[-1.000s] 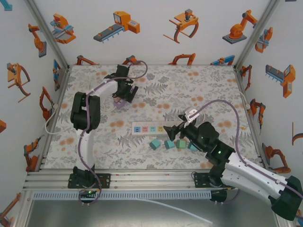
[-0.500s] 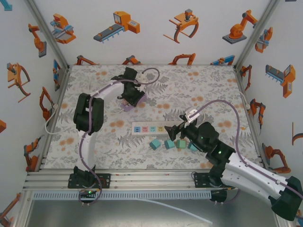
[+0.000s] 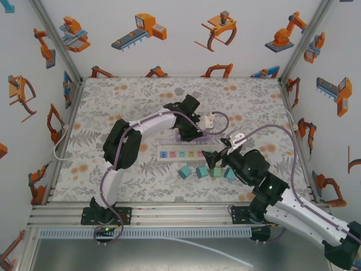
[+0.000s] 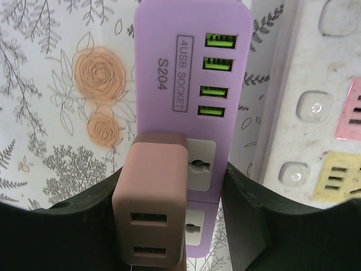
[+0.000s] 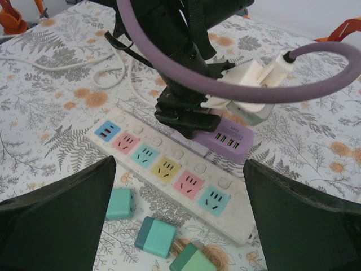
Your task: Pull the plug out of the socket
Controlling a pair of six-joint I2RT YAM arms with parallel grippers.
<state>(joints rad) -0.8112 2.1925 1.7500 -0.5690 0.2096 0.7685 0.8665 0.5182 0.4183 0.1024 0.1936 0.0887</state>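
Observation:
The purple USB socket strip (image 4: pixel 192 73) lies on the floral table with a brownish-pink plug (image 4: pixel 151 209) seated in an outlet of its back row. My left gripper (image 4: pixel 175 192) is shut on the purple socket, one black finger (image 4: pixel 84 226) beside the plug and the other against the strip's right edge. From above, the left gripper (image 3: pixel 189 129) holds the purple socket (image 3: pixel 180 136) just behind the white power strip (image 3: pixel 183 153). My right gripper (image 3: pixel 217 160) hangs open over that strip's right end, holding nothing. The right wrist view shows the purple socket (image 5: pixel 228 138) under the left gripper (image 5: pixel 189 121).
The white power strip (image 5: pixel 169 169) has coloured outlets. Several loose teal plugs (image 3: pixel 202 172) lie in front of it, close under my right gripper (image 5: pixel 180 209). A white cable (image 5: pixel 113 62) curls on the table behind. Metal frame posts and walls bound the table.
My left arm swung from the back left to the table's middle, its jaws closing, and brought the purple socket up beside the white strip. The right gripper shifted slightly right.

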